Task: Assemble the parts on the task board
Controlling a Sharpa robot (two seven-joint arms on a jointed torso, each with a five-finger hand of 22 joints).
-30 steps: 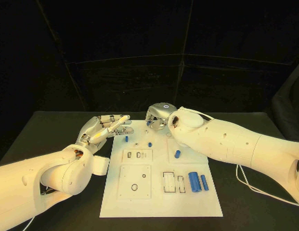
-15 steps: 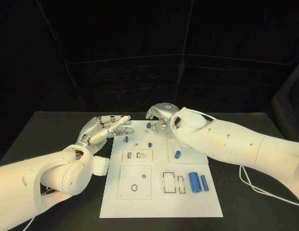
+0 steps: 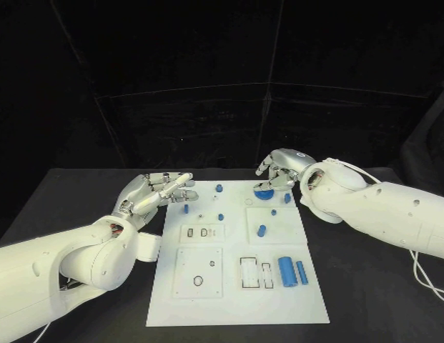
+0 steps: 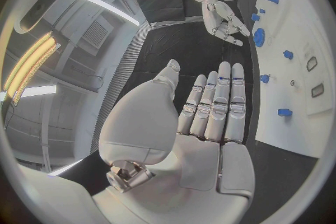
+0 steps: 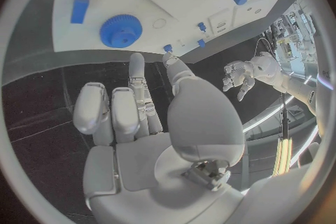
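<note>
Hovering my right hand (image 3: 282, 168) empty, fingers apart, beside the blue gear (image 3: 265, 194) on the task board (image 3: 237, 286), my left hand (image 3: 158, 191) spread, holding nothing.

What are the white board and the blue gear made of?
The task board looks like matte white plastic or painted plate: flat, even, no shine, with neat cut-out slots. The blue gear looks like moulded or printed plastic: solid colour, dull surface, fine teeth round its rim. Neither can be told for certain.
</note>
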